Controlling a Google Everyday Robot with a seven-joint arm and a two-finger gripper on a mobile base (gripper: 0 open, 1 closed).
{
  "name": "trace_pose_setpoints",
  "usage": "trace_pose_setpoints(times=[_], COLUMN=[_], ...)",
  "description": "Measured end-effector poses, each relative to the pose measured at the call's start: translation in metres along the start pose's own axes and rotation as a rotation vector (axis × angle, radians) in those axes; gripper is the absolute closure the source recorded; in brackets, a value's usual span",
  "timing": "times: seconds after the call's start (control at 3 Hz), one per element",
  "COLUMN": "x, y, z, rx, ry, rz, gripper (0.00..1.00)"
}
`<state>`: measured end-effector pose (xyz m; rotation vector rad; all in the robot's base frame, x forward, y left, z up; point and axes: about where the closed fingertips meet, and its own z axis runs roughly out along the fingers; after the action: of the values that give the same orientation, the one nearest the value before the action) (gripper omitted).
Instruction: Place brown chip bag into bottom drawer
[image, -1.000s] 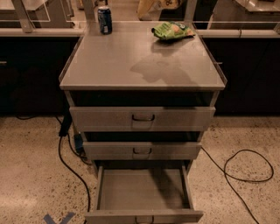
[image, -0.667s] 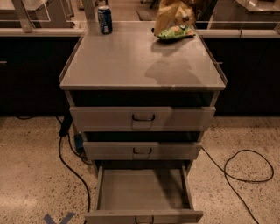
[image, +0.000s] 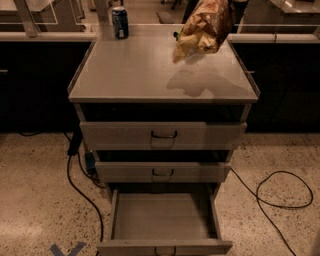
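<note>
The brown chip bag (image: 204, 29) hangs in the air over the back right of the cabinet top (image: 150, 70), crumpled, its tan end pointing down-left. My gripper (image: 229, 6) is at the top edge of the camera view, right above the bag and shut on its upper end; only dark parts of it show. The bottom drawer (image: 162, 216) is pulled out at the foot of the cabinet, its flat grey tray bare. The two drawers above it are nearly closed.
A blue can (image: 120, 22) stands at the back left of the cabinet top. A sliver of a green bag (image: 176, 36) shows behind the brown bag. Black cables (image: 280, 192) lie on the floor on both sides. A blue tape cross (image: 67, 248) marks the floor at lower left.
The brown chip bag has come further forward and lower in view with the gripper, and now covers most of the green bag. The drawers have not moved.
</note>
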<state>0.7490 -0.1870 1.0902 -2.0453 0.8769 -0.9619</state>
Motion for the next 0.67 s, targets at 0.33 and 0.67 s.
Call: trace_pose_setpoints(times=[0.33, 0.67], x=[-0.012, -0.027], y=[0.022, 0.037], z=[0.053, 0.09], rx=[0.0, 0.006], ry=[-0.089, -0.155], rz=[0.004, 0.013], gripper=[1.0, 1.0])
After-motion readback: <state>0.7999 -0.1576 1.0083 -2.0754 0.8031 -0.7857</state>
